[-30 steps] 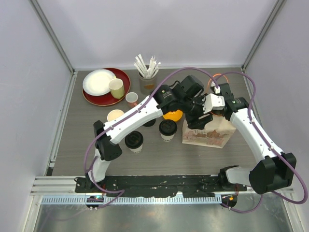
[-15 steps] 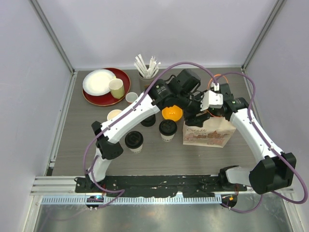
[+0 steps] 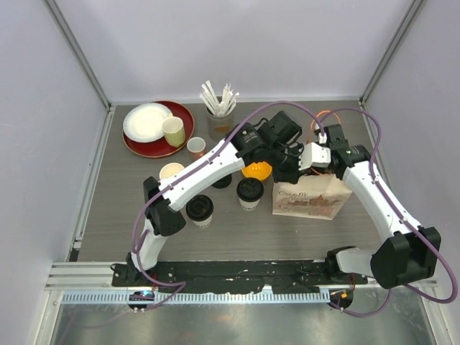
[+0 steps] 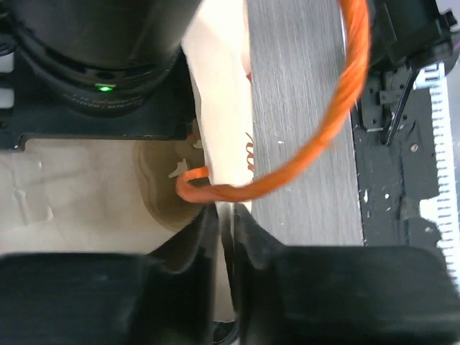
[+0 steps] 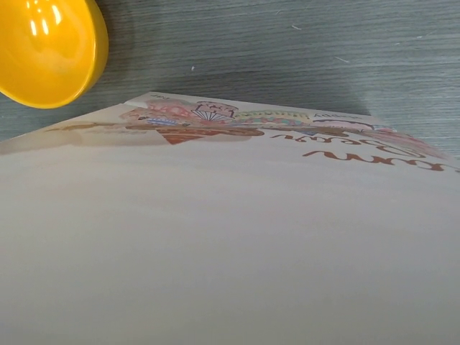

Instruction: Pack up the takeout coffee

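Standing black-lidded cream cups (image 3: 249, 190) (image 3: 200, 208), left gripper (image 4: 226, 219) pinching paper bag (image 3: 309, 202) rim, right gripper (image 3: 314, 156) state unclear.

Top camera: fixed high, above and behind the arm bases, looking down and forward. The whole surface (image 3: 115, 215) is in frame, with its near edge at the bottom.

Left wrist camera: very close. It looks past its own left tool (image 4: 224, 215) at frame bottom, along the rim of the paper bag (image 4: 223, 108). The orange handle (image 4: 345, 93) loops across. The surface's near edge and the black rail (image 4: 402, 180) are at frame right.

Right wrist camera: almost against the bag's printed side, which fills most of the frame. The yellow bowl (image 5: 47, 50) is in the upper left corner, with a strip of surface along the top.

Shared: bag in all three views; bowl in top and right wrist; handle in top and left wrist.
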Tool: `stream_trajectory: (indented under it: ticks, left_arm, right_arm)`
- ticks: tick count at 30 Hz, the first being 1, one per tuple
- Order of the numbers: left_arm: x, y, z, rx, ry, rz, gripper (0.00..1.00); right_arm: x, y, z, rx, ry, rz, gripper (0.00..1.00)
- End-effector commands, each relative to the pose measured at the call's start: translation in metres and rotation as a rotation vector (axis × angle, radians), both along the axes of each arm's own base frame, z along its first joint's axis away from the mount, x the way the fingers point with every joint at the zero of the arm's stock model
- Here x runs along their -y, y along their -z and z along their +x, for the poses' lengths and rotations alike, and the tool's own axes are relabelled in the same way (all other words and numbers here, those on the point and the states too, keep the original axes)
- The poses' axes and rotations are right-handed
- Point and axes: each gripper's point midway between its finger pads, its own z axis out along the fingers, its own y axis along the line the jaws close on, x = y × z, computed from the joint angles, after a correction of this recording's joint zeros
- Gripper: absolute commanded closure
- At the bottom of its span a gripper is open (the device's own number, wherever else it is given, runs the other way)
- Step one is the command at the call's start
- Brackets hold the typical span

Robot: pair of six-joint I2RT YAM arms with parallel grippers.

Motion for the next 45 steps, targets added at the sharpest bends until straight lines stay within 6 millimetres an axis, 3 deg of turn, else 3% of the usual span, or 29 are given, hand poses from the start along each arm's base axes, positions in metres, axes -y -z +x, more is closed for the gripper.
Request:
stream_trajectory:
  ticks: [1,2,12,16,18,19,22,23,26,27,30,31,35,36,40,43,45]
  left_arm:
    - [-0.003,-0.008,-0.028,-0.033,0.094,-0.015,0.93]
    - [-0.005,-0.009,-0.032,-0.036,0.112,-0.014,1.00]
    - [-0.014,-0.022,-0.065,-0.113,0.196,-0.024,1.00]
    - [-0.010,-0.029,-0.063,-0.127,0.153,-0.044,0.99]
    - [-0.008,-0.038,-0.058,-0.117,0.118,-0.058,0.84]
    - [-0.008,-0.042,-0.059,-0.126,0.100,-0.063,0.61]
    - [-0.016,-0.073,-0.053,-0.114,0.048,-0.113,0.33]
    - [-0.018,-0.082,-0.048,-0.104,0.022,-0.131,0.32]
    - [-0.024,-0.110,-0.006,-0.058,-0.165,-0.210,0.29]
    - [-0.025,-0.115,0.024,-0.008,-0.270,-0.240,0.30]
    - [-0.022,-0.103,0.064,-0.010,-0.415,-0.255,0.30]
    - [-0.017,-0.087,0.074,-0.008,-0.444,-0.231,0.31]
    - [0.003,-0.057,0.097,0.013,-0.472,-0.212,0.29]
    - [0.007,-0.059,0.101,0.035,-0.465,-0.221,0.28]
    - [0.023,-0.049,0.105,0.045,-0.404,-0.232,0.28]
    - [0.030,-0.041,0.090,-0.021,-0.328,-0.230,0.32]
    - [0.032,-0.036,0.091,-0.033,-0.338,-0.223,0.49]
  right_arm:
    - [-0.003,-0.005,0.000,0.025,-0.005,0.010,0.99]
    - [-0.002,-0.005,0.000,0.025,-0.003,0.009,0.99]
    - [0.002,0.016,-0.002,-0.028,0.021,-0.018,0.99]
    - [0.003,0.025,-0.007,-0.046,0.025,-0.018,0.99]
    - [0.002,0.027,-0.009,-0.052,0.025,-0.015,0.99]
    - [0.002,0.029,-0.011,-0.057,0.026,-0.015,0.99]
    - [0.000,0.028,-0.012,-0.054,0.016,0.001,0.99]
    - [0.000,0.025,-0.012,-0.045,0.016,0.002,0.99]
    - [-0.002,0.022,-0.012,-0.034,0.012,0.013,0.99]
    - [-0.002,0.021,-0.011,-0.031,0.012,0.017,0.99]
    - [-0.009,0.021,-0.013,-0.031,-0.010,0.047,0.99]
    - [-0.009,0.020,-0.013,-0.030,-0.013,0.048,0.99]
    - [-0.010,0.022,-0.014,-0.033,-0.018,0.054,0.99]
    - [-0.011,0.022,-0.015,-0.034,-0.023,0.057,0.99]
    - [-0.012,0.021,-0.017,-0.033,-0.031,0.061,0.99]
    - [-0.011,0.019,-0.018,-0.034,-0.030,0.058,0.99]
    - [-0.012,0.018,-0.019,-0.035,-0.035,0.057,0.99]
